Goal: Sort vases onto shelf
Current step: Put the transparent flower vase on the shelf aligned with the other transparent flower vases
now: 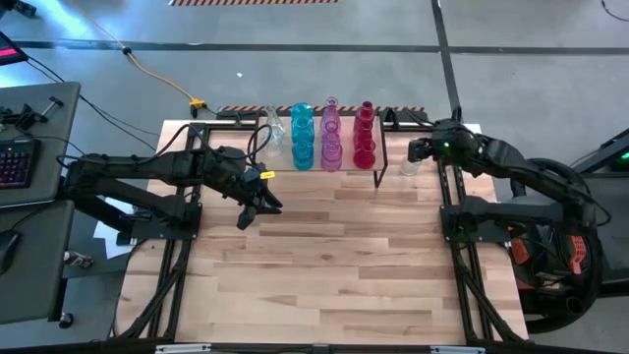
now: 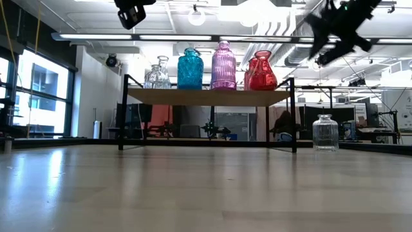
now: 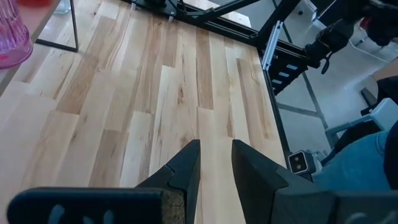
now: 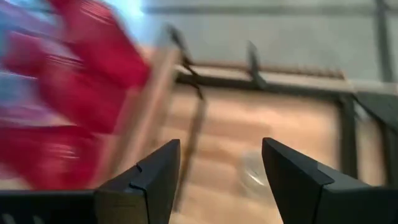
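The shelf (image 2: pixel 206 96) stands at the table's far edge on thin black legs. On its top stand clear vases (image 2: pixel 158 74), teal vases (image 2: pixel 190 67), pink vases (image 2: pixel 223 64) and red vases (image 2: pixel 261 71), in rows running front to back (image 1: pixel 331 138). One clear vase (image 2: pixel 325 132) rests by its base on the table just right of the shelf (image 1: pixel 408 165). My right gripper (image 1: pixel 415 149) hangs open above that vase (image 4: pixel 252 171), holding nothing. My left gripper (image 1: pixel 257 208) hovers over the table in front of the shelf's left end. Its fingers (image 3: pixel 186 165) are a little apart, with nothing between them.
Bare wooden tabletop (image 1: pixel 324 256) stretches from the shelf to the near edge. Black frame rails (image 1: pixel 457 246) run along both sides of the table. A desk with a keyboard (image 1: pixel 18 157) stands off the table's left side, and a yellow cable (image 1: pixel 157 79) lies on the floor behind.
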`<state>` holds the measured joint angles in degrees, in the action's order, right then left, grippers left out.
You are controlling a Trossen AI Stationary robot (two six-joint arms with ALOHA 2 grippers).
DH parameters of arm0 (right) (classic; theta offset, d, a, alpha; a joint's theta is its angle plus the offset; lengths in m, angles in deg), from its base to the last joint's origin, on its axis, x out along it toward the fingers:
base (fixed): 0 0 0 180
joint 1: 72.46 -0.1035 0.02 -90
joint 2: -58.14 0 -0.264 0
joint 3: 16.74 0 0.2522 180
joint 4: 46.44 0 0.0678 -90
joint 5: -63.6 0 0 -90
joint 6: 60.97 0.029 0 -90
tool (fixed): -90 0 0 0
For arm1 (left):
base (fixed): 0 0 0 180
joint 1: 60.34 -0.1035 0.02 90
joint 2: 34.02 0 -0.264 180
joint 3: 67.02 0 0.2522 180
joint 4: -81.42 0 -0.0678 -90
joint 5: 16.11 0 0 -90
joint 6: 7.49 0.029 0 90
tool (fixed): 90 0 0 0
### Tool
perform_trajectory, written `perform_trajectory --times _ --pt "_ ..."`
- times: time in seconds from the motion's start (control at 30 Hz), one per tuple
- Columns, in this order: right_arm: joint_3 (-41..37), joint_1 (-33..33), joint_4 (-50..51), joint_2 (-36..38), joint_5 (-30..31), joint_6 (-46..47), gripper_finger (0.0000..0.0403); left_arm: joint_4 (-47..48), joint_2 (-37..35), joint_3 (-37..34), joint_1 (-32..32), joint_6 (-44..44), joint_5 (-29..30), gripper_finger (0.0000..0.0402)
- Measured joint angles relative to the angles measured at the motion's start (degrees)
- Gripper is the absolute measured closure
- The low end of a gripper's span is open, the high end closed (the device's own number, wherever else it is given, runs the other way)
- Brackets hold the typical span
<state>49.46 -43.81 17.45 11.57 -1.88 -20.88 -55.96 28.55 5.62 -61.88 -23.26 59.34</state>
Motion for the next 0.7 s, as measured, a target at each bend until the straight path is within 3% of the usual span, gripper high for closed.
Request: perform_trajectory --times 0.13,0.37,0.7 --pt "0.0 6.47 6.07 -2.09 -4.48 2.04 0.0194 0.0 0.0 0.0 0.0 0.37 -0.02 0.0321" --pt "0.0 17.01 5.79 -6.97 -14.75 -3.22 0.0194 0.0 0.0 0.0 0.0 0.37 0.0 0.0321" --pt "0.0 24.19 6.15 -17.87 -16.89 -10.32 0.0195 0.0 0.0 0.0 0.0 -0.38 -0.02 0.0321"
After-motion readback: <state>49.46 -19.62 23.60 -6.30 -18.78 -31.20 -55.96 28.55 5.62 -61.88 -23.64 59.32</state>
